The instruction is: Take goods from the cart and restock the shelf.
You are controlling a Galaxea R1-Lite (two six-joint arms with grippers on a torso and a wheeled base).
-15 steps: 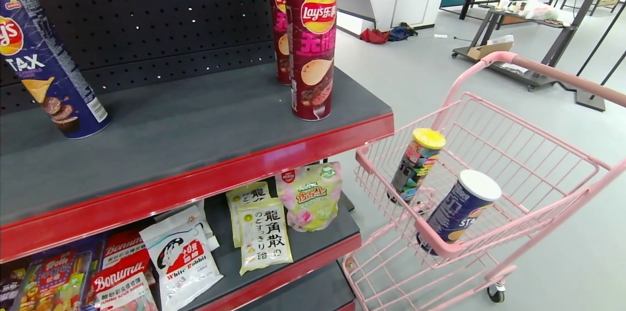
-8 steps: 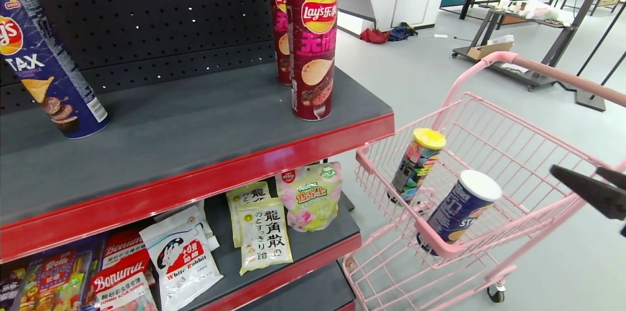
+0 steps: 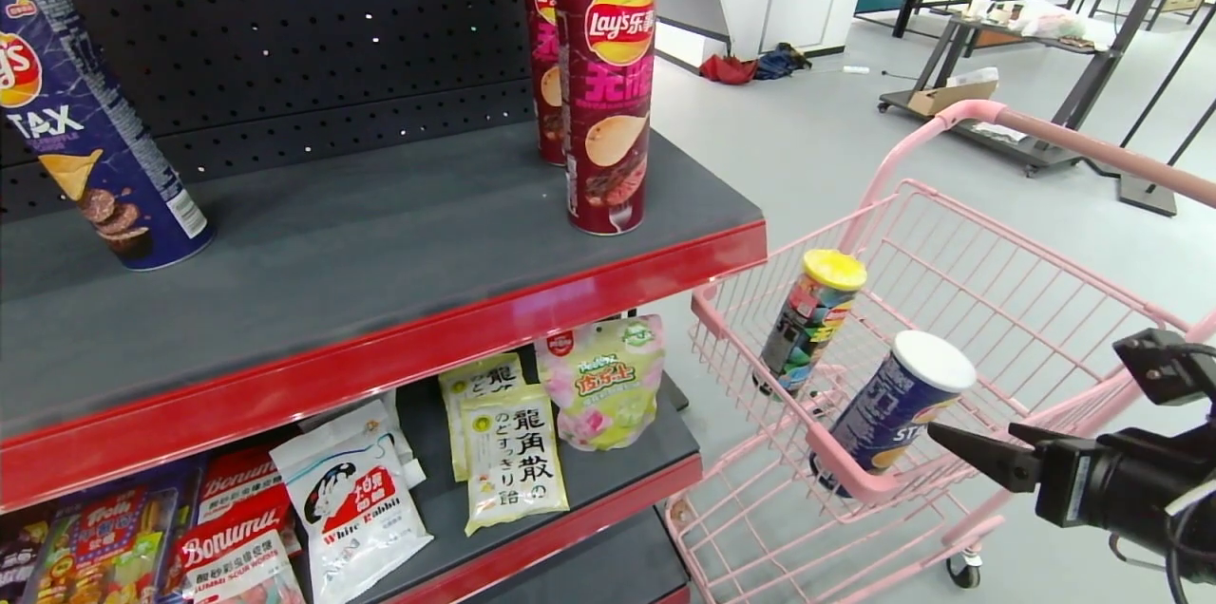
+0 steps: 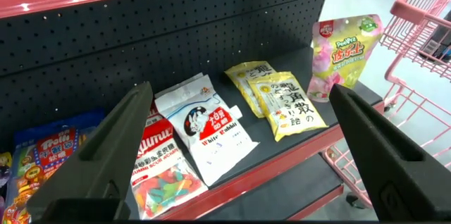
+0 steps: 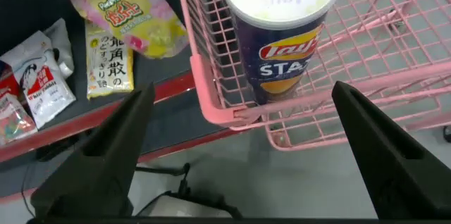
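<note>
A pink cart [image 3: 1092, 148] stands to the right of the shelf [image 3: 380, 243]. In its basket a blue chip can with a white lid [image 3: 883, 414] leans on the near rim, and a multi-coloured can with a yellow lid [image 3: 807, 324] leans behind it. My right gripper [image 3: 974, 433] is open just outside the cart's near side, its fingers pointing at the blue can [image 5: 282, 34], which sits ahead of the open right gripper [image 5: 241, 90] behind the cart's wire wall [image 5: 211, 104]. My left gripper [image 4: 241, 89] is open, low down, facing the lower shelf's snack bags [image 4: 208, 132].
Two tall maroon chip cans [image 3: 608, 82] stand at the upper shelf's right end and a blue can [image 3: 85, 129] stands at its left; the board between them is bare. Snack bags [image 3: 513, 452] lie on the lower shelf. Metal tables [image 3: 1026, 44] stand across the open floor.
My right gripper has come into the head view from the right and moved left and down, closing in on the blue can in the cart. The cans and cart have stayed put.
</note>
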